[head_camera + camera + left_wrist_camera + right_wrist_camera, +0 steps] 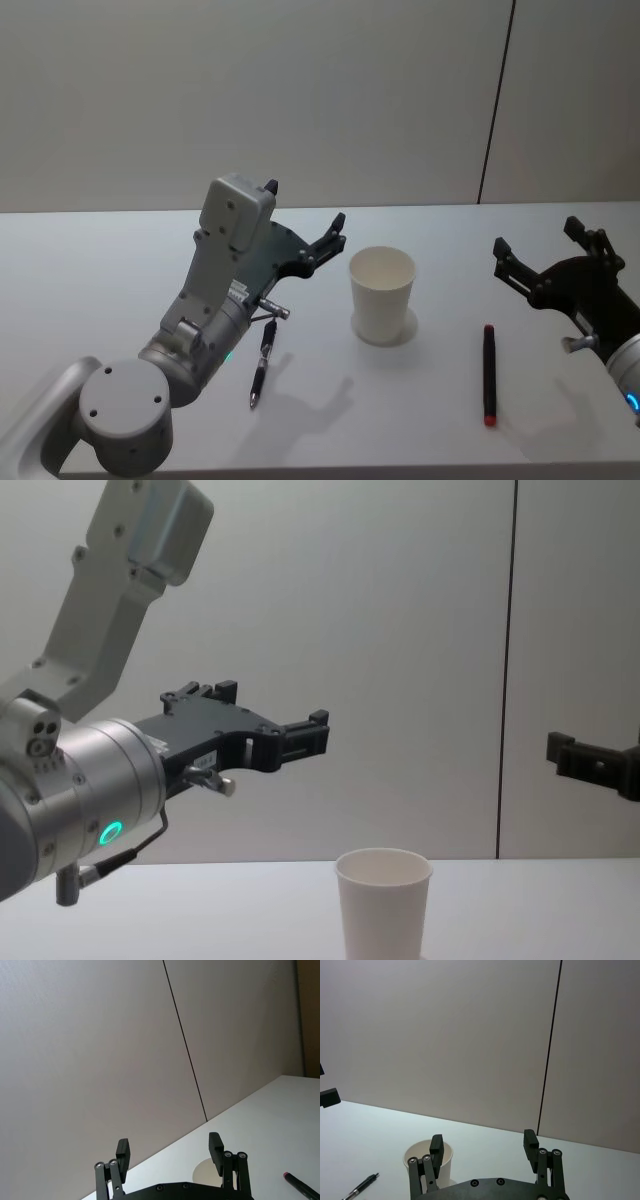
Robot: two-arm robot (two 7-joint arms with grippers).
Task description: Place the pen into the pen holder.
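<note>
Upright near the middle of the white desk (110, 260): the pen holder (381, 295), a plain paper cup with its open mouth up. To its left, flat on the desk and clear of the cup, the black pen with a silver tip (262, 362), just beside the left arm. To the cup's right, also flat and well apart from it, the black pen with a red end (489, 374), red end nearer the robot. Neither pen in the cup, neither touched by a gripper. Left gripper (169, 1146) raised off the desk to the left of the cup, higher than the rim in the chest view, aimed forward toward the grey wall (300, 90); fingers (336, 228) spread wide, holding nothing. Right gripper (536, 236) likewise raised, to the right of the cup and on the far side of the red-tipped pen from it, its fingers parted with nothing between them. In the right wrist view, the cup low down, just behind one finger.
</note>
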